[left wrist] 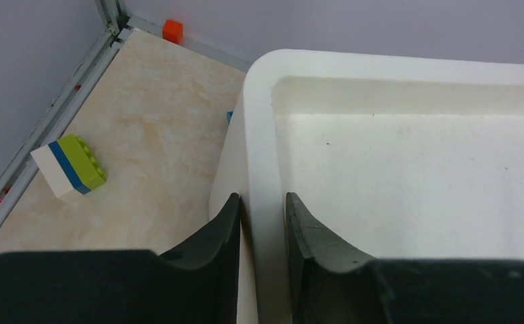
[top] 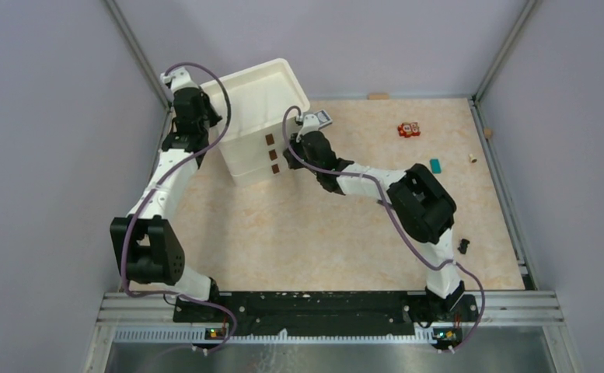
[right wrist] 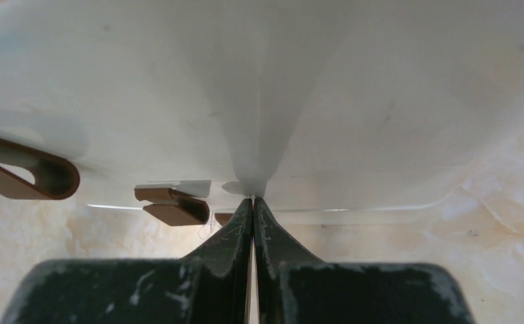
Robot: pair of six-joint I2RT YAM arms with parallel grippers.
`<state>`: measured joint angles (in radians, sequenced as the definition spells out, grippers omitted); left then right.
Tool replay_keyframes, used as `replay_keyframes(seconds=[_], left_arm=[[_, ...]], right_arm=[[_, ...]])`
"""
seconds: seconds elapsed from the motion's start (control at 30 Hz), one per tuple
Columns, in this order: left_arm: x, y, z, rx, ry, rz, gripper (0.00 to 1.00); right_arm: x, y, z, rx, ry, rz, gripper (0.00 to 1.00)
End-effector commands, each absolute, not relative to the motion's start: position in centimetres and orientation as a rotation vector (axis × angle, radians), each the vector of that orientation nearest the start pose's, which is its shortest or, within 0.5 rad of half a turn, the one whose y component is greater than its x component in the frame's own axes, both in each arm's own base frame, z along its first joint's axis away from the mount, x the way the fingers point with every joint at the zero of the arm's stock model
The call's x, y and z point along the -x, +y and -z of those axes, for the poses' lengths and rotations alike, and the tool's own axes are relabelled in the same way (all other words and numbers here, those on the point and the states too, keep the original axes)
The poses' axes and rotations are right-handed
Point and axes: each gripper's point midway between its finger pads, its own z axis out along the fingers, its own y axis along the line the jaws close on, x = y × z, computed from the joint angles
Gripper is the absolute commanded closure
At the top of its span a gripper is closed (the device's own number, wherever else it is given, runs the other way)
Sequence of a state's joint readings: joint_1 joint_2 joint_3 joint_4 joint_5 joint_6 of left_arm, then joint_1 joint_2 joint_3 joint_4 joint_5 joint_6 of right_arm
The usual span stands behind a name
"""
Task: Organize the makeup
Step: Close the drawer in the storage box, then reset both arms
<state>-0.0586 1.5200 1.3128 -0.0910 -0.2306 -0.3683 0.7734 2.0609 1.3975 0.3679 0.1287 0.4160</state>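
No makeup shows in any view. A white plastic drawer unit with an open top tray and brown drawer handles stands at the back left. My left gripper is shut on the tray's left rim, one finger outside and one inside. My right gripper is shut, with its tips against the unit's white front just right of a brown handle; it also shows in the right wrist view. The tray's inside looks bare.
Red and yellow blocks, a teal block and a small black item lie on the right of the table. A green, blue and white brick and an orange block lie left of the unit, near the wall rail.
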Motion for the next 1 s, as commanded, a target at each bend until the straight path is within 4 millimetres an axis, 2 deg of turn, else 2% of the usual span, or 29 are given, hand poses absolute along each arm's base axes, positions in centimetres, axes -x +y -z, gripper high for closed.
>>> replay_keyframes(seconds=[0.0,0.1,0.17,0.33,0.4,0.7,0.8,0.87,0.97], left_arm=[[-44.9,-6.2,-27.4,0.304,1.92,0.322,0.95],[-44.1,-6.1,-27.9,0.301,1.909,0.318,0.87],[-43.8,-6.1,-28.2,0.288,1.902,0.32,0.78],[-43.6,-6.1,-29.1,0.264,1.898,0.308,0.62],[-43.7,-6.0,-29.1,0.261,1.902,0.303,0.54],[-44.0,-5.8,-28.4,0.265,1.928,0.278,0.42],[-43.8,-5.3,-29.7,0.266,1.902,0.257,0.36],[-43.6,-5.0,-31.1,0.259,1.878,0.241,0.31],[-43.1,-4.9,-33.3,0.225,1.846,0.23,0.17]], right_arm=[[-48.7,40.0,-19.9,0.123,1.714,-0.701,1.0],[-49.0,39.6,-20.1,0.126,1.714,-0.707,1.0],[-49.0,39.5,-20.3,0.134,1.714,-0.717,1.0],[-48.6,39.2,-20.9,0.174,1.714,-0.727,1.0],[-48.4,39.0,-21.2,0.19,1.714,-0.722,1.0],[-47.0,38.5,-22.2,0.25,1.72,-0.718,1.0],[-46.2,37.2,-23.2,0.257,1.712,-0.684,1.0],[-45.4,36.2,-24.6,0.272,1.701,-0.655,1.0],[-44.1,34.4,-26.2,0.306,1.722,-0.631,1.0]])
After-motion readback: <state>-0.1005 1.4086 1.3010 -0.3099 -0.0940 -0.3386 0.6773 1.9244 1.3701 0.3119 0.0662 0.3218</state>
